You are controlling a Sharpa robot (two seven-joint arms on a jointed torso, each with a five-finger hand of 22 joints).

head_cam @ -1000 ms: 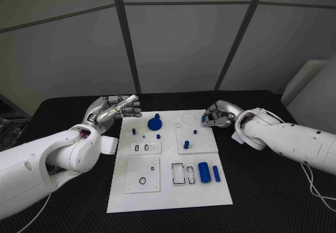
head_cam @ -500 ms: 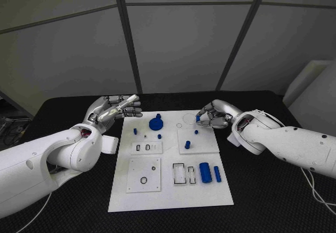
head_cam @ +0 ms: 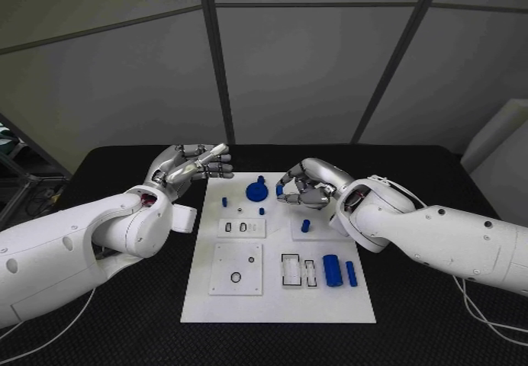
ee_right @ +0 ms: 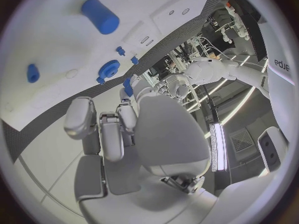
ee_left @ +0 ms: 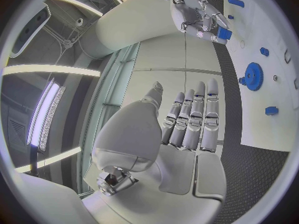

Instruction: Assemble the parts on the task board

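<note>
Since a second ago we see the right hand (head_cam: 305, 185) shifted from the board's right edge leftward over the upper middle of the task board (head_cam: 281, 305); the left hand (head_cam: 194, 165) stayed raised, though the whole head picture has shifted too.

On the board, in the head view, we count one blue gear (head_cam: 258, 192) at upper centre, one small blue peg (head_cam: 224, 202) left of it, one short blue peg (head_cam: 305, 225) standing right of centre, and two blue cylinders low on the right, a thick one (head_cam: 331, 269) and a thin one (head_cam: 351, 274) just beside it. We count three raised white plates.

Our left wrist view shows what the head view also shows: a small blue part (ee_left: 224, 33) pinched at the right hand's fingertips (ee_left: 206, 26), above the board. It also shows the gear (ee_left: 253, 76) lying flat. The right wrist view shows the short standing peg and the gear (ee_right: 109, 68) from behind the curled fingers.

So the right hand is grasping that small blue part, fingers drawn in around it. The left hand holds nothing; its fingers lie straight and close together, clear of the board's upper left corner.
</note>
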